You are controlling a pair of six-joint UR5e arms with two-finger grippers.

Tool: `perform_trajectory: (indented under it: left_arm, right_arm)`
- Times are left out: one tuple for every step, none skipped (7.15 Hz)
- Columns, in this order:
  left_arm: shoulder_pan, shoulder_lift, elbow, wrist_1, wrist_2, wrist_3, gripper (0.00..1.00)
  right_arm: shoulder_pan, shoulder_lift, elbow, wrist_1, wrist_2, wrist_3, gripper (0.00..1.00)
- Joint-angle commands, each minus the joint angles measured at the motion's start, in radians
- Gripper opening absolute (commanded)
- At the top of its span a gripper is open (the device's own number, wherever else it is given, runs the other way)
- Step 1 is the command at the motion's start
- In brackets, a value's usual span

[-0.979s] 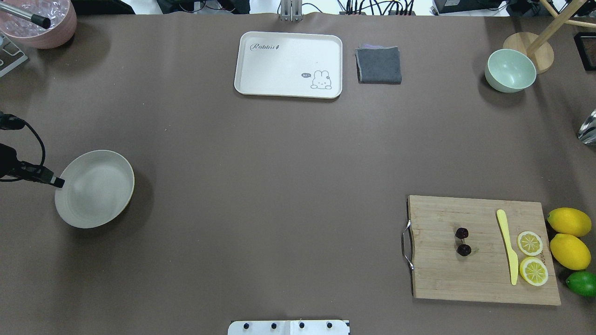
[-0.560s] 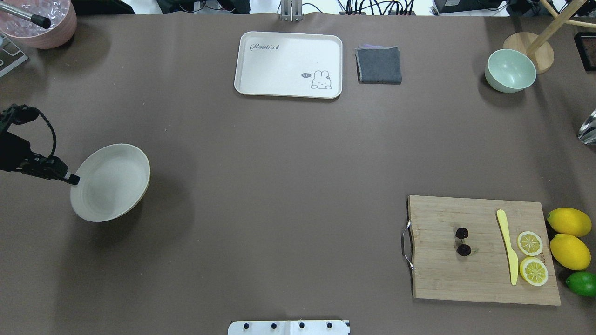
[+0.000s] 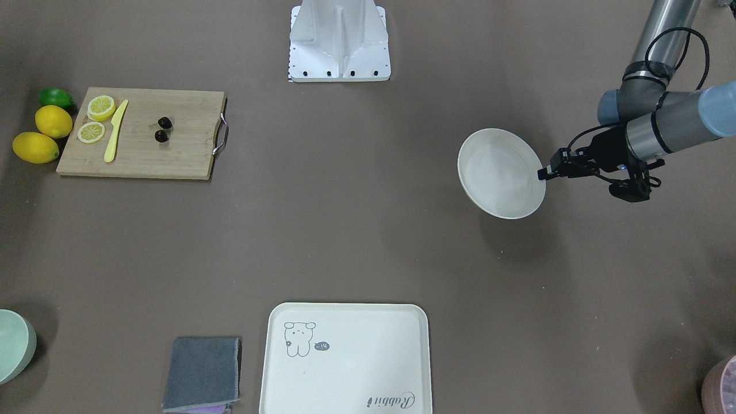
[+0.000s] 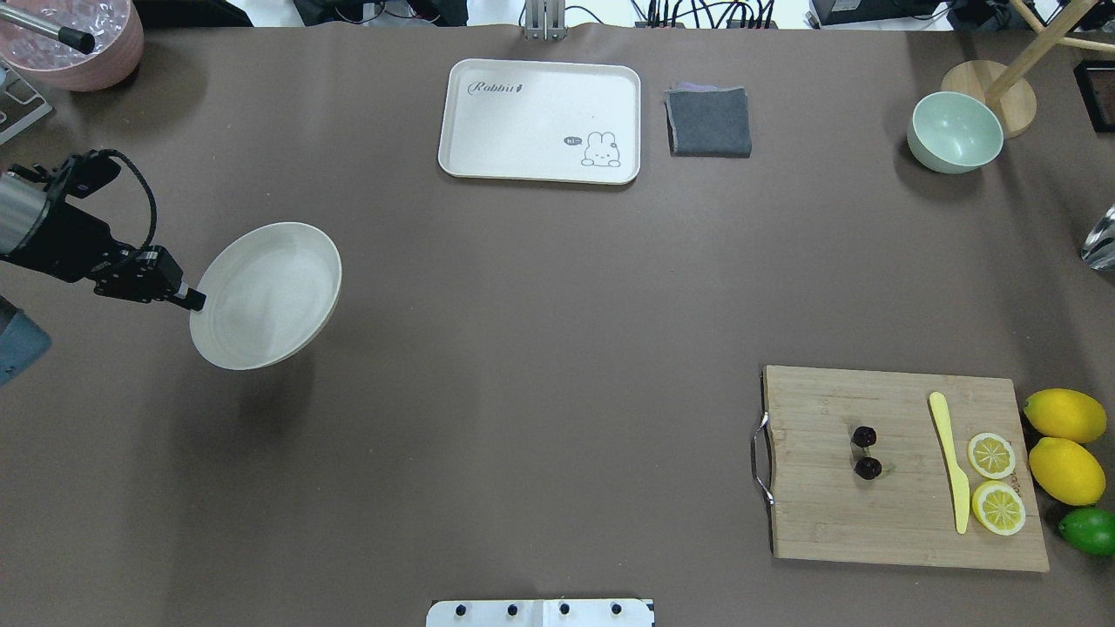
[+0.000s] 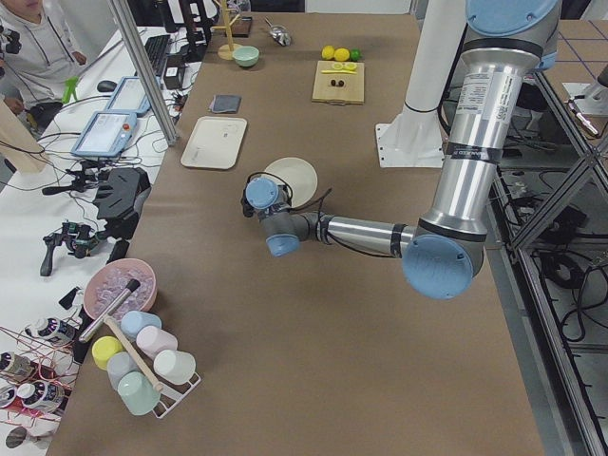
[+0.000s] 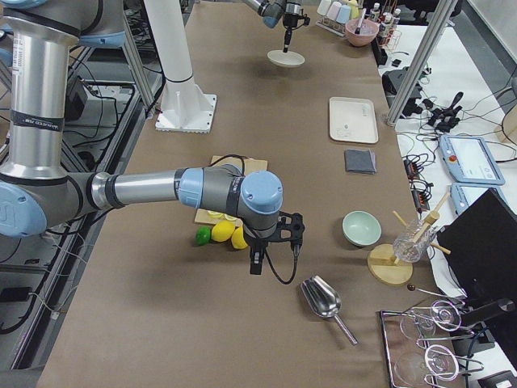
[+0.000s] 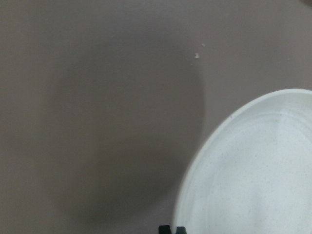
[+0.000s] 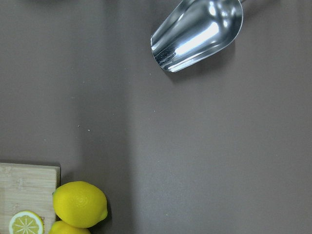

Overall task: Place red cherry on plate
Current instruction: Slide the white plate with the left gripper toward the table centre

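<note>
The red cherry [image 4: 868, 468] is a dark pair lying on a wooden cutting board [image 4: 906, 522] at the near right, also seen as the cherry [image 3: 161, 136] from the front. The cream-white plate [image 4: 266, 296] hangs tilted above the table on the left, casting a shadow below it. My left gripper [image 4: 193, 300] is shut on the plate's rim [image 3: 537, 172], and the plate [image 7: 253, 175] fills the left wrist view's lower right. My right gripper [image 6: 255, 265] hovers past the lemons, off the board's right end; whether it is open or shut I cannot tell.
On the board lie a yellow knife [image 4: 951, 461] and two lemon slices [image 4: 992, 455]; lemons [image 4: 1064, 415] and a lime [image 4: 1089, 530] sit beside it. A rabbit tray [image 4: 540, 122], grey cloth [image 4: 708, 122] and green bowl [image 4: 956, 132] stand at the back. A metal scoop [image 8: 200, 34] lies far right.
My left gripper has carried the plate to the right and farther from the robot. The cherry and the board's other things have not moved.
</note>
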Motion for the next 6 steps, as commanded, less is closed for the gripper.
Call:
perform_trajectory:
  left_arm:
    - [0.071, -0.059, -0.089, 0.160, 0.105, -0.008, 0.00]
    - [0.139, -0.074, -0.161, 0.269, 0.174, -0.008, 0.00]
    - [0.158, -0.152, -0.208, 0.434, 0.202, -0.008, 0.00]
    - [0.177, -0.201, -0.216, 0.503, 0.237, -0.008, 0.00]
    - [0.209, -0.211, -0.217, 0.511, 0.304, -0.011, 0.00]
    - [0.270, -0.255, -0.222, 0.575, 0.358, -0.036, 0.00]
  right_arm:
    - [0.000, -0.004, 0.002, -0.001, -0.001, 0.000, 1.00]
    - [0.000, -0.004, 0.001, -0.001, -0.002, 0.000, 1.00]
    - [0.000, -0.016, 0.002, 0.002, -0.001, 0.000, 1.00]
    - [0.000, -0.021, 0.004, 0.002, -0.001, 0.000, 1.00]
    - [0.000, -0.024, 0.004, 0.002, -0.001, 0.000, 1.00]
    - [0.000, -0.025, 0.004, 0.004, -0.001, 0.000, 1.00]
